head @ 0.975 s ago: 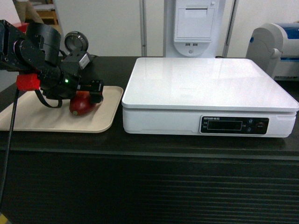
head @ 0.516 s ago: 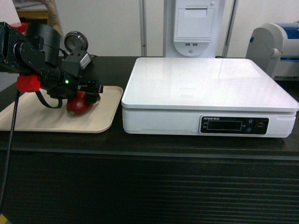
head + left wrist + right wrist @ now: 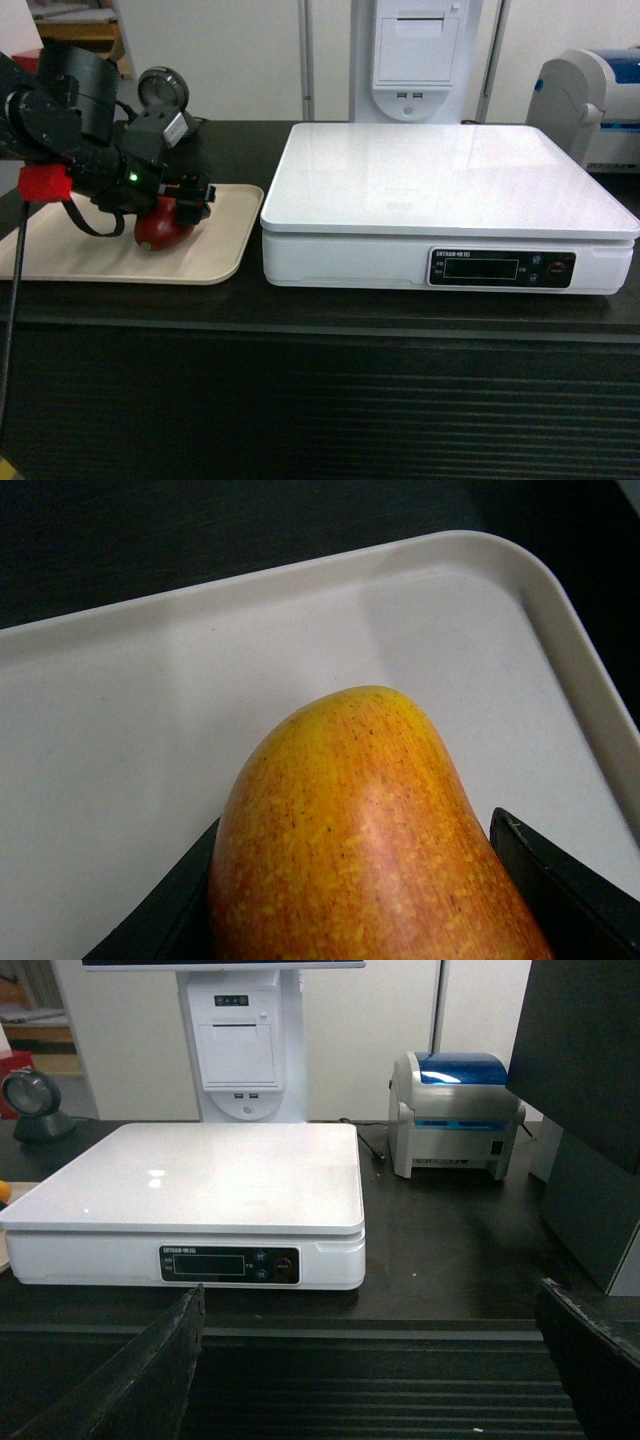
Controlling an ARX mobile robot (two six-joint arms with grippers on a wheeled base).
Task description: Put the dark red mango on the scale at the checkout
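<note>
From the head view, a black counter (image 3: 300,310) with a ribbed front runs across the scene. On its left lies a beige tray (image 3: 225,250), and over it the left gripper (image 3: 185,200) is closed on the mango (image 3: 160,228), its black fingers on either side of the fruit; whether the mango touches the tray or is just above it I cannot tell. Just to the right of the tray stands the white scale (image 3: 450,190), its flat top bare, a dark display on its front. A round scanner (image 3: 163,92) stands behind the arm, a white terminal (image 3: 415,60) behind the scale. From the left wrist view, the mango (image 3: 370,840) fills the lower frame, orange-yellow at its tip, clamped between two black fingers (image 3: 560,880) above the tray (image 3: 120,730). From the right wrist view, the right gripper (image 3: 370,1360) hangs in front of the counter with its fingers (image 3: 150,1370) spread wide, holding nothing; beyond it sit the scale (image 3: 200,1185) and a blue-topped printer (image 3: 460,1110).
</note>
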